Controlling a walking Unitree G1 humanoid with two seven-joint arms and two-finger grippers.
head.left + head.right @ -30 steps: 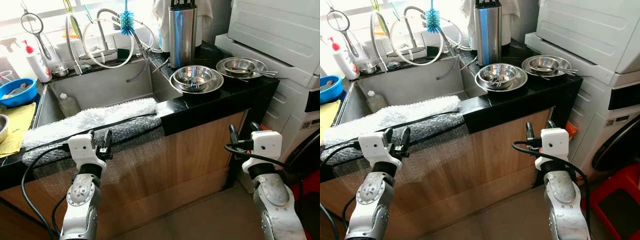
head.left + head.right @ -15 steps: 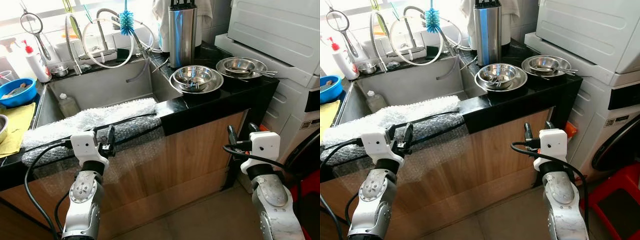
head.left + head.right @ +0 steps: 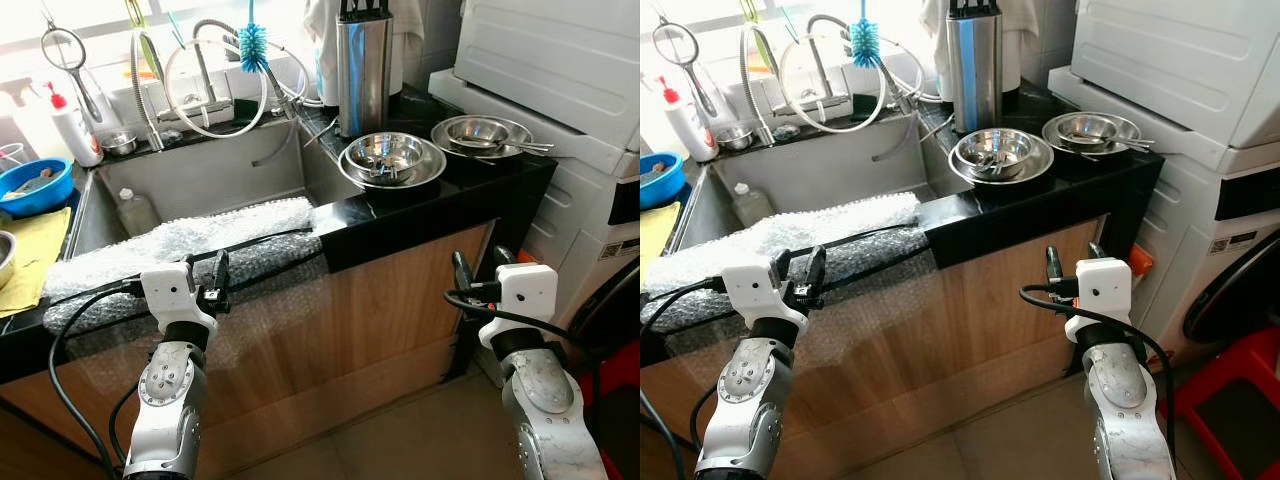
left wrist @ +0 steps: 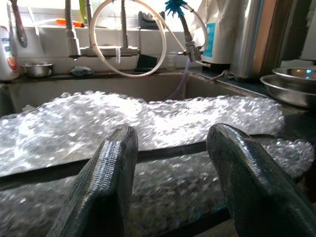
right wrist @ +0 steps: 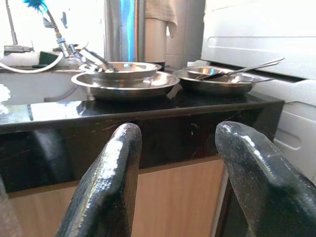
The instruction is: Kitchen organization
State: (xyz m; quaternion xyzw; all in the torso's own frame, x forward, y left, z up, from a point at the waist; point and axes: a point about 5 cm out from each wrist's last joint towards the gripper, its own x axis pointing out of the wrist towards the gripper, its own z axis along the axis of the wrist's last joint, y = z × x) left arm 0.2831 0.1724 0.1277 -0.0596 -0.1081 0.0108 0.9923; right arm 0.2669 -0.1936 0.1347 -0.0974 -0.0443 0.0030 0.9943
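Moved: left hand [image 3: 205, 283] has edged rightward toward the bowls [image 3: 392, 158]; right hand [image 3: 478, 275] barely.
Hands: both spread, holding nothing.
Bowls: on the counter [image 3: 440, 195], right of the sink [image 3: 215, 175].
Risk: a low reach — fingers strike the counter edge, or snag the bubble wrap [image 3: 180, 243].

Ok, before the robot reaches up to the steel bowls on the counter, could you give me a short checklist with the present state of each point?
1. Left gripper open and holding nothing: ok.
2. Right gripper open and holding nothing: ok.
3. Right gripper below the black counter edge, so it must rise first: ok, it is below.
4. Nested steel bowls upright and back from the edge: ok.
5. Second bowl set has utensil handles pointing toward the white appliance; snag risk: not ok.
6. Bubble wrap draped over the counter edge before the left gripper: not ok for a left reach.
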